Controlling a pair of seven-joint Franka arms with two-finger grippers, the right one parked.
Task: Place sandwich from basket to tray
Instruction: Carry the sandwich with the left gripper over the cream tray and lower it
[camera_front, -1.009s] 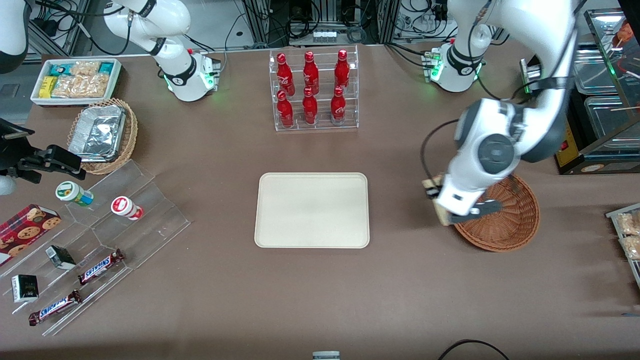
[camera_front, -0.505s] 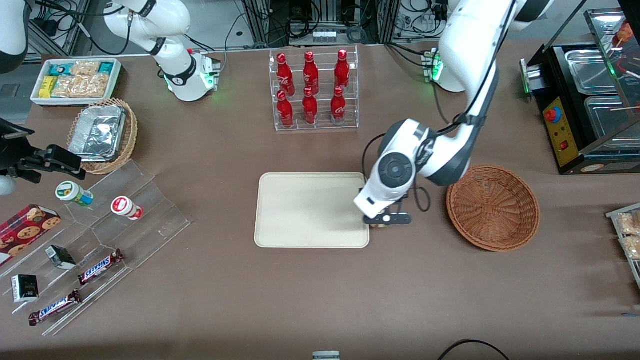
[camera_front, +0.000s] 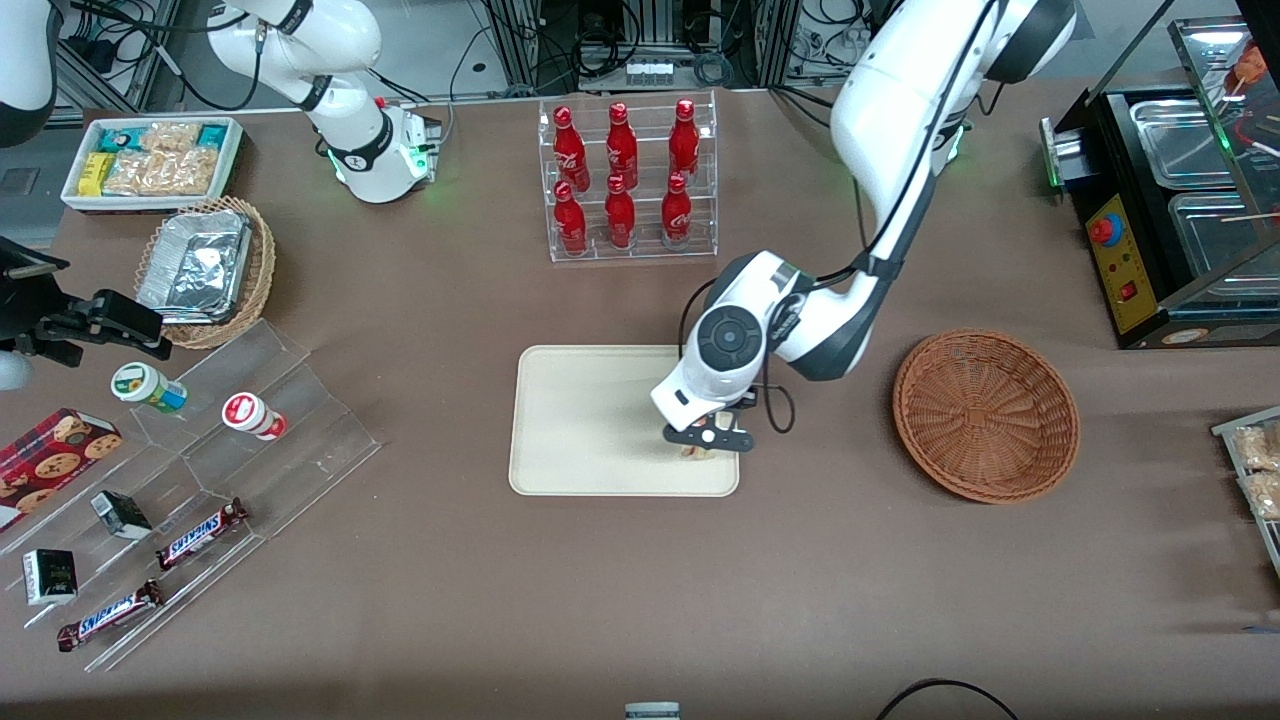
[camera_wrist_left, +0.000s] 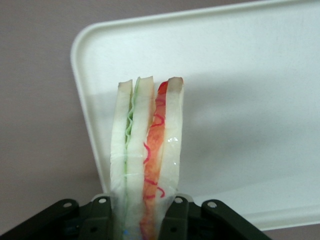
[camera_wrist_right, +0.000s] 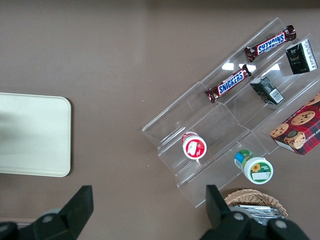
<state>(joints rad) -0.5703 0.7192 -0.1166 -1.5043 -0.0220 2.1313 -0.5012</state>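
My gripper (camera_front: 708, 441) hangs over the cream tray (camera_front: 590, 420), above the tray's corner nearest the basket and the front camera. It is shut on the sandwich (camera_wrist_left: 147, 150), a pale bread wedge with green and orange-red filling held upright between the fingers (camera_wrist_left: 100, 220). From the front only a sliver of the sandwich (camera_front: 697, 452) shows under the wrist. The tray (camera_wrist_left: 250, 100) lies just below the sandwich. The reddish-brown wicker basket (camera_front: 987, 415) sits empty toward the working arm's end of the table.
A clear rack of red bottles (camera_front: 627, 180) stands farther from the camera than the tray. Toward the parked arm's end are a tan basket with foil trays (camera_front: 205, 270), a white snack bin (camera_front: 152, 160) and an acrylic stand with snacks (camera_front: 200, 480).
The gripper has carried the sandwich out of the basket, across the table, and over the tray's near corner. The basket is left empty.
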